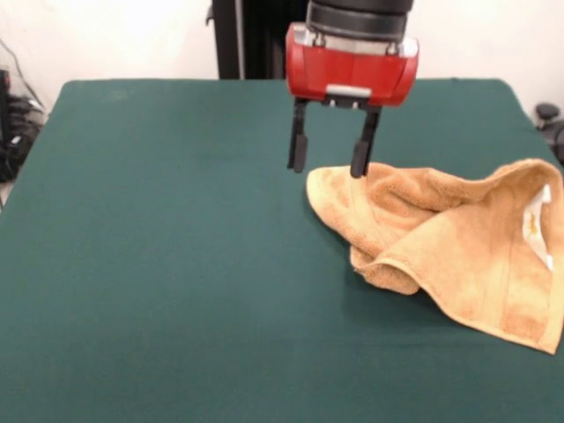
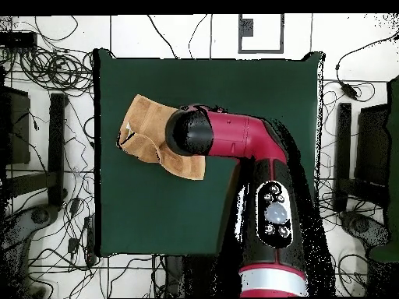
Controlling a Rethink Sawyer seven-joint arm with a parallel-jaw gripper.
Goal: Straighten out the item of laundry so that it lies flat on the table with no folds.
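Note:
The tan-orange towel point(image 1: 449, 247) lies crumpled and folded over itself on the right of the dark green table point(image 1: 159, 264), with a white label point(image 1: 536, 220) near its right edge. My gripper point(image 1: 328, 166) hangs open well above the towel's far left corner, one finger over the cloth, the other over bare table. It holds nothing. In the overhead view the towel point(image 2: 148, 128) lies at the table's upper left, partly hidden under the red arm point(image 2: 234, 136); the gripper itself is hidden there.
The towel reaches the right edge of the front view. Cables and stands surround the table point(image 2: 265, 86) on the floor in the overhead view. The robot's pedestal point(image 2: 269, 257) stands at the bottom.

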